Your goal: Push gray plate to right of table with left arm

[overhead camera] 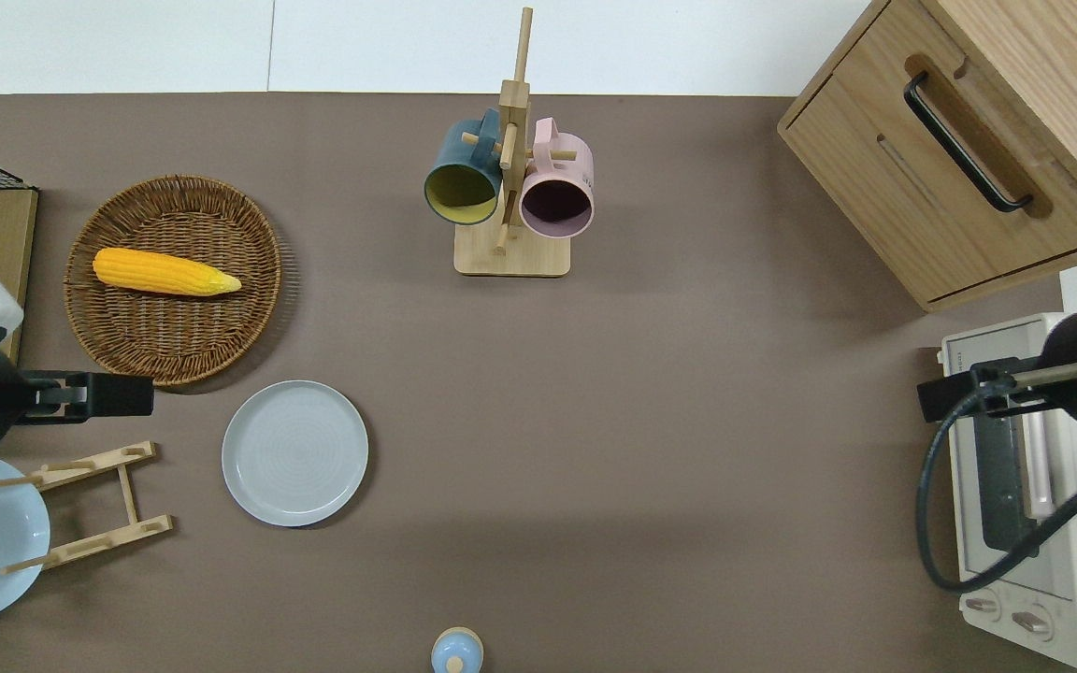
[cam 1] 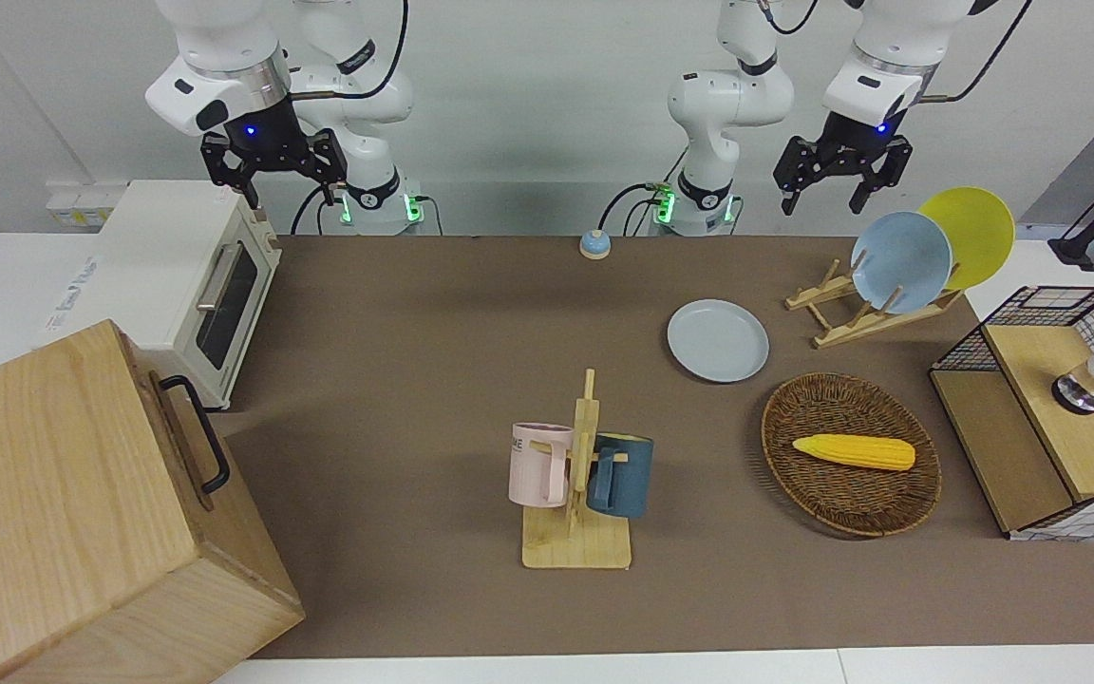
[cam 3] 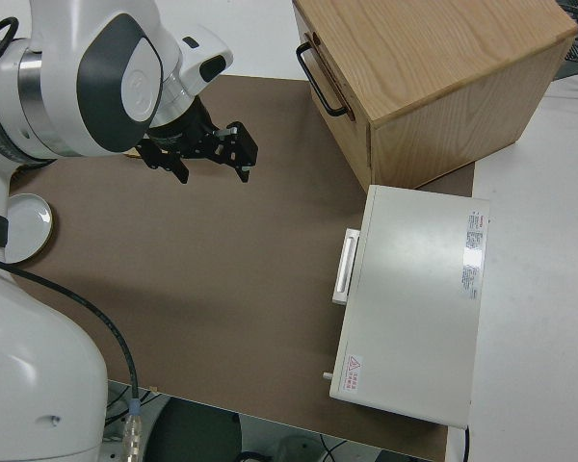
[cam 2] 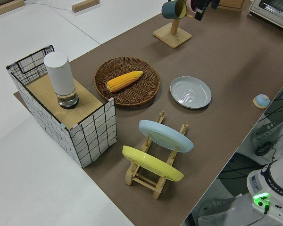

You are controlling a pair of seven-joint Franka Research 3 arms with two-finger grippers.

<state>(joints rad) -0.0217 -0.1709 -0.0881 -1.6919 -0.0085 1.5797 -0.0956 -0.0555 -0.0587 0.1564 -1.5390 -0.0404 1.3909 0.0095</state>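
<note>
The gray plate (cam 1: 718,340) lies flat on the brown table (cam 1: 414,332), nearer to the robots than the wicker basket. It also shows in the overhead view (overhead camera: 295,452) and in the left side view (cam 2: 190,92). My left gripper (cam 1: 822,201) is open and empty, up in the air. In the overhead view the left gripper (overhead camera: 85,397) is over the strip of table between the basket and the plate rack, apart from the gray plate. My right gripper (cam 1: 289,195) is open and parked.
A wooden rack (cam 1: 875,306) holds a sky-blue plate (cam 1: 900,261) and a yellow plate (cam 1: 974,233). A wicker basket (cam 1: 851,494) holds a corn cob (cam 1: 853,452). A mug rack (cam 1: 577,484), small blue bell (cam 1: 594,245), toaster oven (cam 1: 191,275), wooden cabinet (cam 1: 82,503) and wire crate (cam 1: 1050,408) stand around.
</note>
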